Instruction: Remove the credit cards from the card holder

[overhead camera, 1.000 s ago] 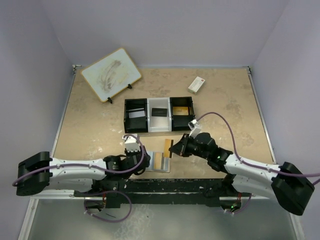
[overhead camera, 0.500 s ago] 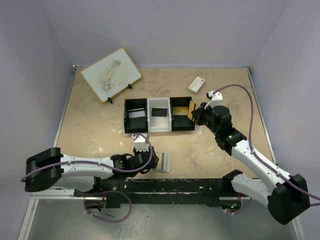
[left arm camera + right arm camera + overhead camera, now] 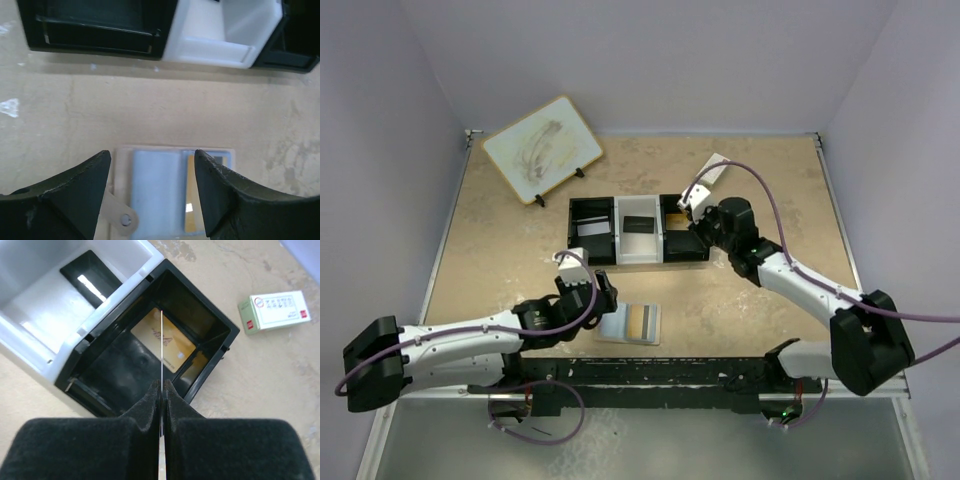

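Observation:
The card holder [image 3: 630, 323] lies open flat near the table's front edge, pale blue inside, with a gold card [image 3: 193, 197] in its right pocket and its snap tab [image 3: 119, 216] at the left. My left gripper [image 3: 152, 190] is open and held up clear of it, by its back-left corner. My right gripper [image 3: 163, 385] is shut on a thin card [image 3: 162, 347] seen edge-on, held over the right black compartment of the tray [image 3: 685, 232]. A gold card [image 3: 162, 340] lies flat in that compartment.
The three-compartment tray [image 3: 616, 262] holds a black card [image 3: 639, 224] in the white middle bin and a pale card [image 3: 591, 228] in the left one. A white box with a red mark [image 3: 276, 310] lies right of the tray. A small whiteboard on a stand [image 3: 541, 148] is at back left.
My right gripper carried a card from the card holder back to the tray and now holds it over the right compartment. My left gripper slid off the card holder, leaving it open and uncovered.

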